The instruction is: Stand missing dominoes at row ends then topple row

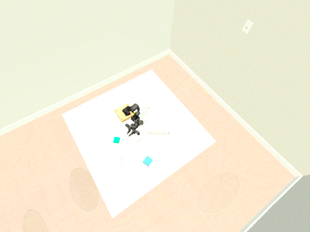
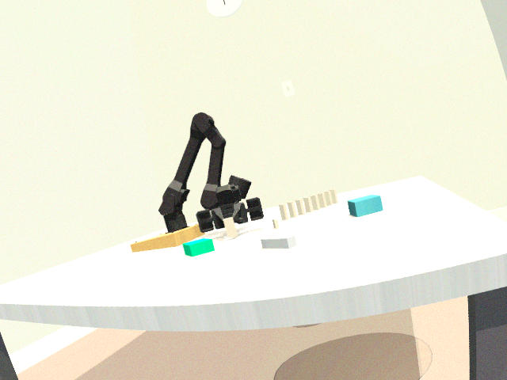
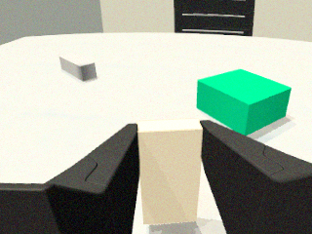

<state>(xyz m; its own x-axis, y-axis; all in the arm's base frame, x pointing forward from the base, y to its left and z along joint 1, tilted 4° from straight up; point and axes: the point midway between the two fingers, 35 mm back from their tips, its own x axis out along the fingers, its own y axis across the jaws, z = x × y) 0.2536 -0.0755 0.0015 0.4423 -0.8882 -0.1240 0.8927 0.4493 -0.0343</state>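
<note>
The jaws pinch 1 upright cream domino low over the desk; whether its foot touches, I cannot tell. Off the near end of the row of 8 standing dominoes, 1 small cream piece lies between row and jaws. A green block sits near the held domino. A grey block and a blue block lie farther out.
</note>
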